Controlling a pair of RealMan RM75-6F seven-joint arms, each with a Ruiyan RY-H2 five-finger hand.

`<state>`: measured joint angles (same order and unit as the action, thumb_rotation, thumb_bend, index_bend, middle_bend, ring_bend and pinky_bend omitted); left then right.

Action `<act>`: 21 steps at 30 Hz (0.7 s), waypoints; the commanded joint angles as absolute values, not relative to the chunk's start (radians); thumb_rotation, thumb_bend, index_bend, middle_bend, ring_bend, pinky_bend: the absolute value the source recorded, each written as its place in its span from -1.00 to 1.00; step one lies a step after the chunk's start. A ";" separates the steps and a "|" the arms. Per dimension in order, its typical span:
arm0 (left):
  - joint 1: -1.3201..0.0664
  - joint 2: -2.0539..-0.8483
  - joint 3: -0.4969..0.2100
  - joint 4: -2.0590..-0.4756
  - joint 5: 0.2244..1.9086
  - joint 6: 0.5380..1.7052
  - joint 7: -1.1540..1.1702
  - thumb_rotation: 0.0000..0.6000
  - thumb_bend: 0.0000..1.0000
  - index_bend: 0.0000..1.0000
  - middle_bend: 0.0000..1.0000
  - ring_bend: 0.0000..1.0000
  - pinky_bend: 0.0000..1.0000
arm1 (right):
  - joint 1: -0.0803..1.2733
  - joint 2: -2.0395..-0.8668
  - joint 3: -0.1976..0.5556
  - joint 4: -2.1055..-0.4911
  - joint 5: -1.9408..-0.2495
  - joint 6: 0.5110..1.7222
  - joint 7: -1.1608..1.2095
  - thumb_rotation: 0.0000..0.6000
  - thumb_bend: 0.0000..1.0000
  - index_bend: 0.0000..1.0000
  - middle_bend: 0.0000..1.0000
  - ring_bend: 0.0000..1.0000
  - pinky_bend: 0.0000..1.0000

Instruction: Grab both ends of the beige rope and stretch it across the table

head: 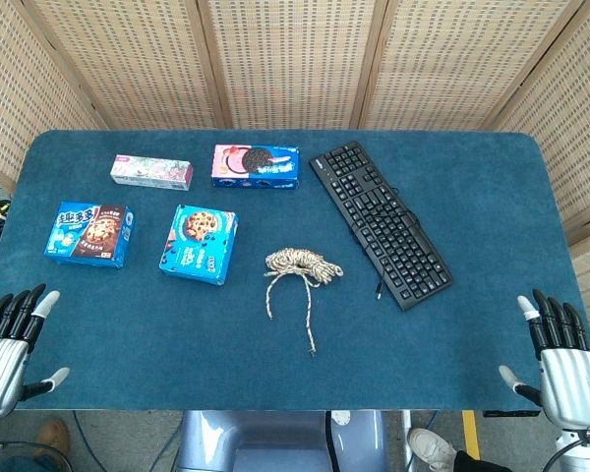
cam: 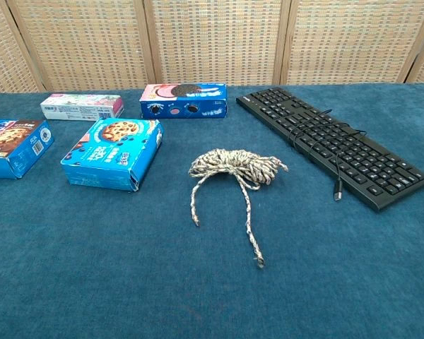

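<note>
Two loose ends trail out of the beige rope [head: 300,267], which lies coiled in a small bundle near the middle of the table [head: 275,374], right of the blue cookie box [head: 199,243] and left of the black keyboard [head: 379,223]. Both ends point toward the near edge: a shorter one on the left and a longer one running further toward the near side, as the chest view shows clearly.

Neither hand is on the rope yet. The left hand [head: 10,344] waits at the near left corner and the right hand [head: 559,356] at the near right corner, each empty with its fingers apart, and both well apart from the bundle.

A good start, I judge, is to bring each hand inward to the end on its own side and pinch close to the tip, not the coil. Pulling outward slowly should let the bundle unwind without snagging. The keyboard's dangling cable [cam: 337,176] sits near the rope's right side, so the right hand ought to approach from the near side.
</note>
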<state>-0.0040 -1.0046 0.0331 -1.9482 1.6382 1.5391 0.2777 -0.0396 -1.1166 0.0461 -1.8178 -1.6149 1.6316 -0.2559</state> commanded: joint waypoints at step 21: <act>-0.023 -1.017 0.008 -1.949 1.588 1.515 0.282 1.00 -1.00 -1.00 -1.00 -1.00 -1.00 | 0.264 -1.104 0.084 -1.805 -1.714 1.228 -0.248 1.00 -0.99 -0.34 -1.00 -1.00 -1.00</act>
